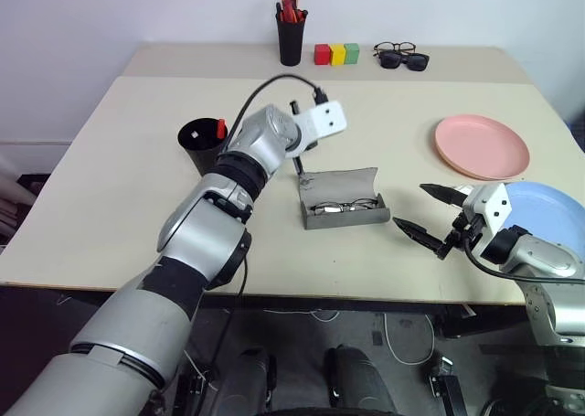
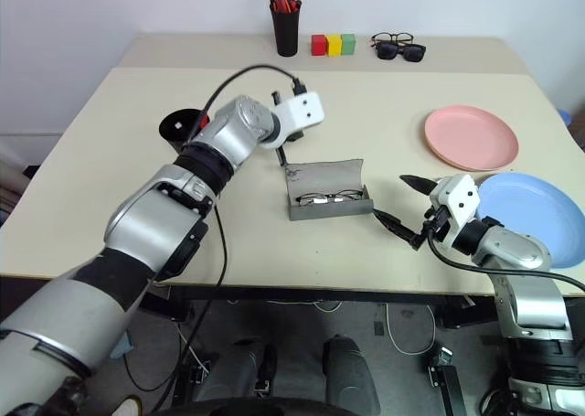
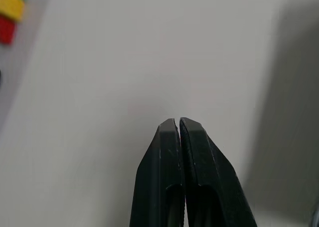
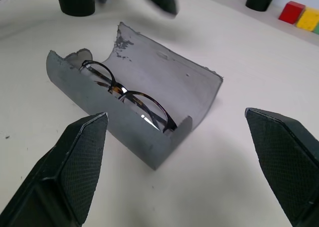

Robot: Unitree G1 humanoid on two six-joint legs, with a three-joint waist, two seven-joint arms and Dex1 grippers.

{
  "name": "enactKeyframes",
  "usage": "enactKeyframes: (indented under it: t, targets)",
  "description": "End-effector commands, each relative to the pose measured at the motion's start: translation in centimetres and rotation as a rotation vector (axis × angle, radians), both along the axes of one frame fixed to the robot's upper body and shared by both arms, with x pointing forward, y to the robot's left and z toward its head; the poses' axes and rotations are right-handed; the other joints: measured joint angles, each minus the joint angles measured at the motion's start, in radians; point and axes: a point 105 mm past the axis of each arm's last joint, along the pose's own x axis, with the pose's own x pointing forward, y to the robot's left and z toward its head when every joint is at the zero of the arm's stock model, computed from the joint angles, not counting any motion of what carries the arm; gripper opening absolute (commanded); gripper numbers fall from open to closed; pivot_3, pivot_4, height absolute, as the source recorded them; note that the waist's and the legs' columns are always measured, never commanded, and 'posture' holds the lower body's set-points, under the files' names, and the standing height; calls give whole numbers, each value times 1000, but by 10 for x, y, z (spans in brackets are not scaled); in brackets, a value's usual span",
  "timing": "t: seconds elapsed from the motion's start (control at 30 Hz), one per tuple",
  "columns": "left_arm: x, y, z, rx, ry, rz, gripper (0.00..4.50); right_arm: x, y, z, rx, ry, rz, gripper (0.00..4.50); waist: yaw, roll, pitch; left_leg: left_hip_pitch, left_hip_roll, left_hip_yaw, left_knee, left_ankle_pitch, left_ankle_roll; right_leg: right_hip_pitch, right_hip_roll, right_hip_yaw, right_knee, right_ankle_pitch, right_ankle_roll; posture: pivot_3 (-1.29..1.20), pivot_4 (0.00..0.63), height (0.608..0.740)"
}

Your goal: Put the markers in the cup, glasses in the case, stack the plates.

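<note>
Glasses point(image 4: 127, 95) lie in the open case point(image 1: 345, 201), so it can shut.
Left gripper point(image 3: 179, 124) fingers are pressed together, holding nothing; right gripper point(image 1: 424, 209) fingers are spread wide, empty.

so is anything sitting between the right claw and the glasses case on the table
Nothing visible does. The right claw hangs open just beside the open grey case, with bare table between them. The glasses already lie inside. The left claw, shut and empty, is behind the case, out of that path.
</note>
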Motion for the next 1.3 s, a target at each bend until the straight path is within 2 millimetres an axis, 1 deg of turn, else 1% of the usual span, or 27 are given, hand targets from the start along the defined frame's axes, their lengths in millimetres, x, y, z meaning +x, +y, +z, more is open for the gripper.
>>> enactKeyframes:
  t: [0.03,0.13,0.23,0.3,0.33,0.43,0.53,0.63,0.67,0.73,0.83,0.87,0.9,0.93,0.97,1.03,1.1,1.13,1.2,1.23,1.3]
  targets:
    - [-7,-18,3,-27,18,-74,66,-2,1,8,1,-41,10,4500,0,0,0,0,0,0,0,0,0,0,0,0,0,0,0,0,150,740]
    - [-19,-26,-5,-83,150,-116,66,-10,-2,6,-10,-15,22,4500,-1,0,0,0,0,0,0,0,0,0,0,0,0,0,0,0,150,740]
    - [-31,-30,-4,-137,264,-183,66,-23,-8,1,-28,33,44,4500,-4,0,0,0,0,0,0,0,0,0,0,0,0,0,0,0,150,740]
    - [-37,-29,-2,-156,309,-216,66,-31,-12,0,-32,61,53,4500,-5,0,0,0,0,0,0,0,0,0,0,0,0,0,0,0,150,740]
    - [-43,-28,-1,-157,343,-249,66,-38,-18,-1,-37,79,49,4500,-6,0,0,0,0,0,0,0,0,0,0,0,0,0,0,0,150,740]
    - [-59,-24,-2,-151,421,-318,66,-51,-28,0,-45,109,34,4500,-6,1,0,0,1,0,0,0,0,0,1,0,0,0,0,0,150,740]
    - [-86,-19,-5,-115,466,-416,66,-64,-40,5,-41,127,-4,4500,-7,2,-1,0,1,0,0,0,0,0,1,1,0,0,0,0,150,740]
    - [-107,-12,-12,-98,503,-443,66,-69,-52,7,-44,127,-74,4500,-4,2,-1,0,1,0,0,0,0,0,0,1,0,0,0,0,150,740]
    - [-112,-10,-15,-94,511,-445,66,-70,-55,7,-42,130,-95,4500,-4,2,-1,1,1,0,0,0,0,1,0,2,0,0,0,0,150,740]
    - [-115,-8,-17,-97,481,-440,66,-67,-62,9,-20,118,-159,4500,-3,2,-1,1,1,0,0,0,0,1,0,2,0,0,0,0,150,740]
    - [-103,-16,11,-284,332,-394,66,-58,-78,18,10,31,-311,4500,0,2,-1,1,1,0,1,0,0,1,-1,2,0,0,0,0,150,740]
    - [-105,-20,27,-387,287,-405,66,-57,-83,18,16,34,-355,4500,0,2,-1,0,1,0,1,0,0,1,-1,2,0,0,0,0,150,740]
    - [-107,-22,37,-450,263,-415,66,-57,-85,17,18,42,-380,4500,0,1,-1,0,1,0,1,0,0,1,-2,2,0,0,0,0,150,740]
    - [-114,-26,57,-561,163,-465,66,-57,-93,14,10,52,-442,4500,0,1,-1,0,1,0,1,0,1,1,-2,2,0,0,0,0,150,740]
    - [-120,-25,69,-635,102,-485,66,-57,-100,11,0,55,-495,4500,-2,2,-2,0,1,0,1,0,1,1,-2,2,0,0,0,0,150,740]
    - [-130,-26,80,-725,70,-499,66,-58,-115,5,-5,68,-582,4500,-2,2,-2,0,2,0,0,0,1,1,-3,3,-1,0,0,0,150,740]
    - [-140,-30,86,-814,79,-520,66,-56,-132,-6,-29,102,-653,4500,-1,2,-2,0,2,0,0,0,0,1,-2,4,-1,0,0,0,150,740]
    - [-144,-33,83,-815,83,-545,66,-54,-138,-12,-31,119,-672,4500,-1,2,-2,1,2,0,1,0,0,2,-2,4,-1,0,0,0,150,740]
    - [-153,-37,72,-787,105,-614,66,-51,-150,-27,-37,170,-715,4500,-3,3,-3,2,2,1,1,0,0,3,-2,4,-1,0,1,0,150,740]
    - [-156,-38,67,-783,142,-631,300,-48,-153,-33,-47,182,-718,4500,-3,3,-3,4,2,2,1,0,0,4,-1,4,-1,0,1,0,150,740]
    - [-160,-37,58,-763,200,-657,928,-43,-157,-41,-47,203,-724,4500,-6,4,-3,4,2,2,0,0,0,4,0,4,0,0,1,0,150,740]
